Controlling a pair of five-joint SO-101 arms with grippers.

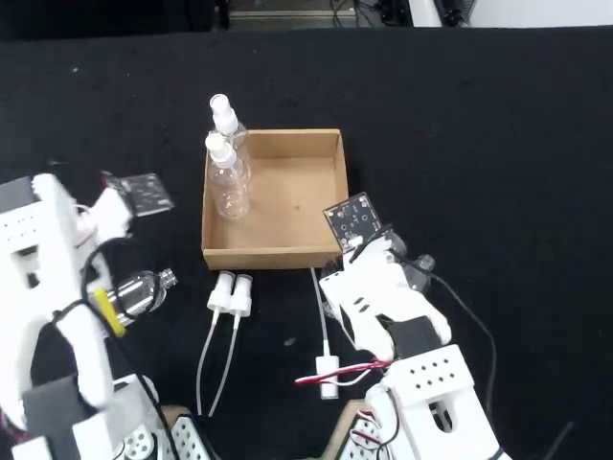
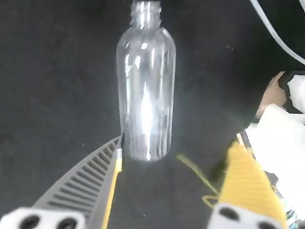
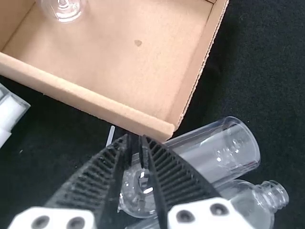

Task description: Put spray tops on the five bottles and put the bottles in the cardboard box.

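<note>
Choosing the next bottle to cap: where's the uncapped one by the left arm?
High view: the uncapped bottle lies on its side, left of two loose spray tops.

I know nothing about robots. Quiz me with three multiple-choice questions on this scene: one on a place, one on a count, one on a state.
1. Where are the two topped bottles?
A. in the cardboard box
B. beside it
C. in a tool

2. How many loose spray tops lie on the table?
A. one
B. three
C. five

3. The bottle at the left tool is:
A. topped
B. lying, without a top
C. upright

Answers:
1 A: both stand inside the box.
2 B: there is a pair and a single one.
3 B: its neck is bare, beyond the open fingers.
</note>
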